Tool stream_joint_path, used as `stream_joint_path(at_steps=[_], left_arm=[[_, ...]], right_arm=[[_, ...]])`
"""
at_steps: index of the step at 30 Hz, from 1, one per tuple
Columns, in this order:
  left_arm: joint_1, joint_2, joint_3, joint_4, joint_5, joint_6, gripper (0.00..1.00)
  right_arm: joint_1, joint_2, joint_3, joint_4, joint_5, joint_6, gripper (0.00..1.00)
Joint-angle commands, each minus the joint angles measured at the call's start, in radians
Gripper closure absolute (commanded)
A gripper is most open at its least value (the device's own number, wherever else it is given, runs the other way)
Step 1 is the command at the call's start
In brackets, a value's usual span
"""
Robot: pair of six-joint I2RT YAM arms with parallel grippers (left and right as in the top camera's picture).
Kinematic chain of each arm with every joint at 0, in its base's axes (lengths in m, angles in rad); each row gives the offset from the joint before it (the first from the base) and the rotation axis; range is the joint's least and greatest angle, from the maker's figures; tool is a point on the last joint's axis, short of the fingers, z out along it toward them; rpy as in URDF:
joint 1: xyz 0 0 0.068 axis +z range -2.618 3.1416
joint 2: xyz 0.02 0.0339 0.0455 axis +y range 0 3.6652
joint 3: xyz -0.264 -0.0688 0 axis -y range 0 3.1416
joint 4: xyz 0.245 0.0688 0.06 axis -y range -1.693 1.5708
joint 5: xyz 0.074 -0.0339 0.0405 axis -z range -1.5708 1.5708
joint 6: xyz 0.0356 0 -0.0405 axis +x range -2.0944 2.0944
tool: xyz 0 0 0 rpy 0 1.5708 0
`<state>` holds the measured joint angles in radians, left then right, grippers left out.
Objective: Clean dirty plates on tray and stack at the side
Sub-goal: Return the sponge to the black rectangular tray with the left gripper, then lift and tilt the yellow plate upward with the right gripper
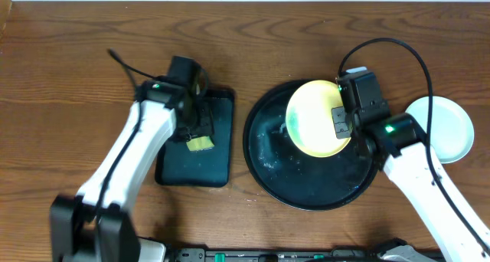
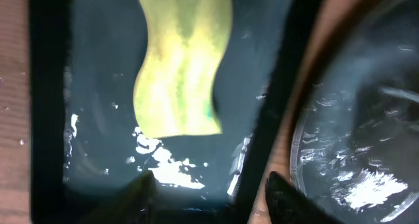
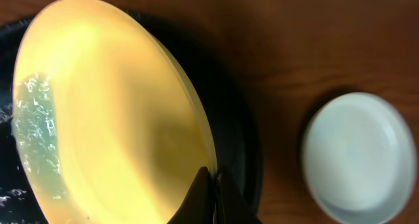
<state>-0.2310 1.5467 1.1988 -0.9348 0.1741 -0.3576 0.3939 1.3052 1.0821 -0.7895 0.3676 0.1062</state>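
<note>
The right gripper [image 3: 211,185] is clenched on the rim of the yellow plate [image 3: 111,112], its two fingers pressed together over the plate's edge at the bottom of the wrist view. The plate faces up with its hollow side showing and a wet, greenish film along its left edge. From overhead it sits over the upper part of the black tray [image 1: 306,189], held by its right rim. Whether its far edge touches the tray cannot be told. The right arm reaches in from the lower right corner, slanting up and left.

The left gripper [image 2: 209,191] is released, fingers apart with nothing between them. Just above them in the wrist view a yellow sponge [image 2: 183,67] lies flat in the wet teal tray [image 2: 98,119], its long side running up the frame. The left arm slants from the lower left up to that tray.

A white plate [image 1: 440,128] rests on the brown wooden table [image 1: 61,78] at the right edge, beside the black tray.
</note>
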Motion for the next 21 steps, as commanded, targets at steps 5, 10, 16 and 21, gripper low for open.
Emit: stream_joint_path(at_steps=[5, 10, 16, 21], left_arm=[[0.017, -0.213, 0.004, -0.005, 0.019, 0.036, 0.25], [0.017, -0.244, 0.004, -0.005, 0.019, 0.036, 0.18], [0.017, -0.240, 0.003, -0.005, 0.020, 0.036, 0.18], [0.017, -0.240, 0.003, -0.005, 0.019, 0.036, 0.17]], right_arm=[[0.121, -0.105, 0.012, -0.004, 0.225, -0.088, 0.99], [0.221, -0.110, 0.012, -0.008, 0.356, -0.137, 0.99], [0.353, -0.109, 0.012, -0.014, 0.529, -0.157, 0.99], [0.418, -0.109, 0.012, -0.014, 0.587, -0.172, 0.99]])
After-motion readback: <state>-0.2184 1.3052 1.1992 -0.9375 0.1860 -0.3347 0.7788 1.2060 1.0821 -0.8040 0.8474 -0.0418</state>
